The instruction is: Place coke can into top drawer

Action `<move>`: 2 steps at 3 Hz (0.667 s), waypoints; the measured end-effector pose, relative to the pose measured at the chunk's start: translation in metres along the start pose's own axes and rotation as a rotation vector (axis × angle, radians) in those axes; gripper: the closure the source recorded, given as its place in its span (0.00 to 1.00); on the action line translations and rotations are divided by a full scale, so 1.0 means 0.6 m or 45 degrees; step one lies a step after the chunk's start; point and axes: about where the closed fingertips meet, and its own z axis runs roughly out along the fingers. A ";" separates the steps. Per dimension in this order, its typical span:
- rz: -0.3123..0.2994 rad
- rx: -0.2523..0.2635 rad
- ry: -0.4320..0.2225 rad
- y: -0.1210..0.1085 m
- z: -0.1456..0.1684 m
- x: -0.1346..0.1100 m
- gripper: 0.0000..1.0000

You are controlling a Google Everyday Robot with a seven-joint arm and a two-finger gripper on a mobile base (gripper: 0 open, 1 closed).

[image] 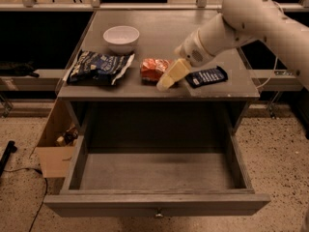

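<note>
On cabinet top, claw just beside coke can; grip state indiscernible; top drawer open

Single white arm, seen entering from the upper right of the view. A rounded elbow joint is shown at the top, from which one link is carried down the right edge and the forearm is sloped downward toward the centre. The wrist (marked by a grey ring) is followed by the cream-coloured gripper, which is angled down and held near mid-frame.
</note>
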 end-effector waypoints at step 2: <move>0.020 -0.072 0.054 0.034 0.039 0.036 0.16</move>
